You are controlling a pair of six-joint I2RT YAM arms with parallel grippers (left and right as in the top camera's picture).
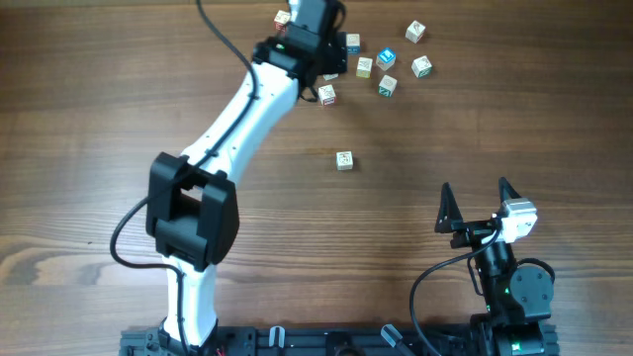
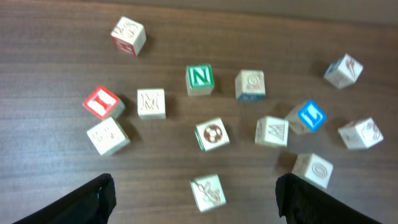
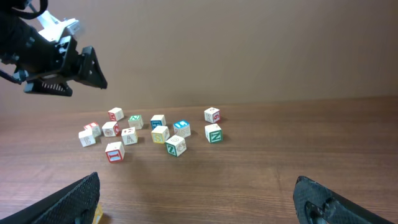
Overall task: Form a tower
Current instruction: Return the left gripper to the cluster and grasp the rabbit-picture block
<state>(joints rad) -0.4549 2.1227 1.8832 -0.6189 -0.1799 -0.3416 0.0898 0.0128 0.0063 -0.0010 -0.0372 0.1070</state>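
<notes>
No tower yet. Every cube I can see sits alone on the table (image 1: 99,99), none on top of another. The left arm hides part of the cluster from overhead, so check that patch.

Step, my read: the very start, picking the first cube.

- left gripper (image 3: 68,79): hovers over the far cluster, jaws spread wide, nothing held.
- right gripper (image 1: 475,185): parked near right, jaws fully apart, holding nothing, well apart from the cubes.

Layout in the left wrist view:
- The green N cube (image 2: 199,79) sits mid-cluster with clear wood all round it.
- The red I cube (image 2: 101,101) touches a pale cube (image 2: 108,135) at its corner.
- The M cube (image 2: 152,102) is just beside the red I cube.
- The blue L cube (image 2: 311,115) is close to, but not touching, its pale neighbours.
- A carved pale cube (image 2: 208,191) lies between the two fingers.
- One lone cube (image 1: 343,159) sits nearer, mid-table, apart from the rest.

Next move needs:
- You pick a cube with free sides. The lone cube looks a decent base.
- Drop the jaws square to two opposite faces, then close.
- Set it flat and centred on the base. Tilted cubes need squaring first.

Containers: none in any view, so nothing to report inside one.
</notes>
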